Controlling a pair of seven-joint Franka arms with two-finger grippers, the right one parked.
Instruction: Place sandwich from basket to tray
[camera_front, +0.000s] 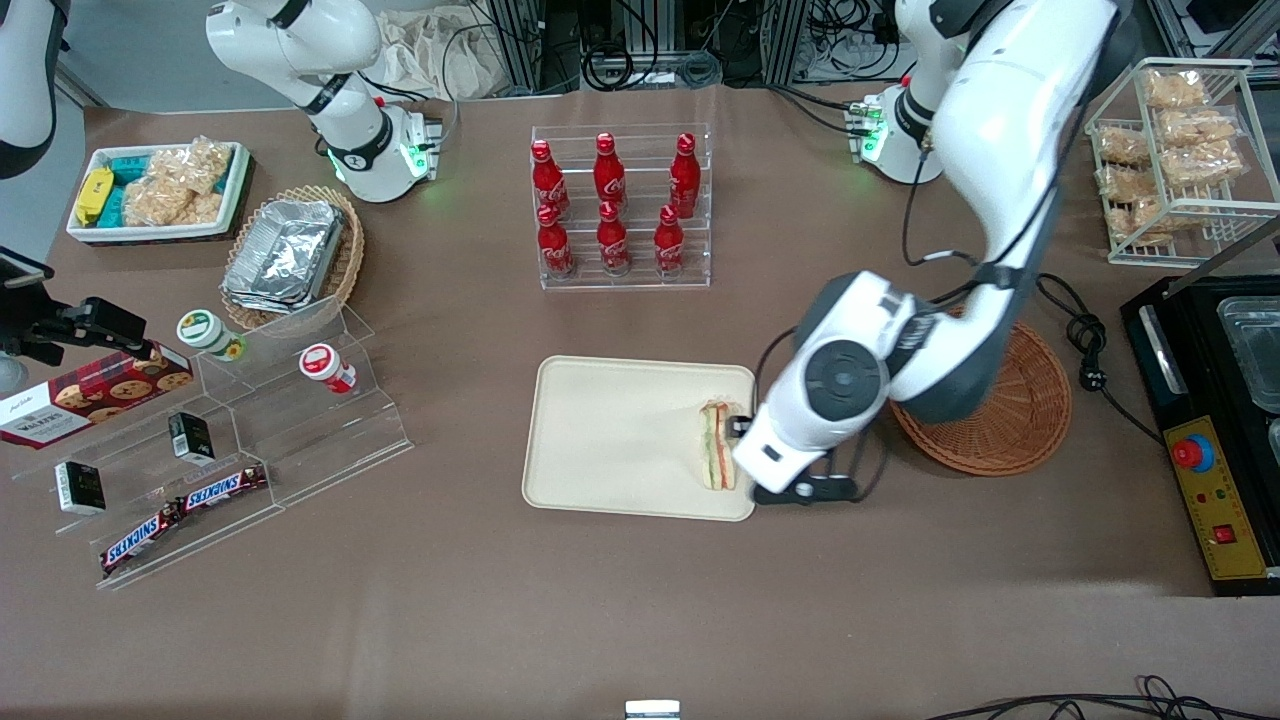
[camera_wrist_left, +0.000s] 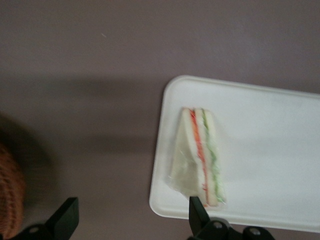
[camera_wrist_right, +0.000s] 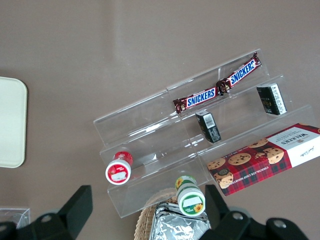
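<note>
- Front view: the pincer (camera_front: 742, 432) sits just beside the sandwich (camera_front: 716, 446), which lies on the tray (camera_front: 620, 440) by the edge nearest the basket (camera_front: 1010, 410).
- Left wrist view: fingers (camera_wrist_left: 197, 212) spread wide, holding nothing; sandwich (camera_wrist_left: 200, 157) stands on edge on the tray (camera_wrist_left: 260, 150). Best lift straight up, so no fingertip drags the wrap.
- Right wrist view: a tray (camera_wrist_right: 11, 122) edge and the clear stand of snacks show.

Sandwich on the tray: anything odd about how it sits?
The sandwich stands on edge close to the tray edge nearest the basket, fully inside the rim. The gripper hovers above, jaws open. Nothing else stands out.
</note>
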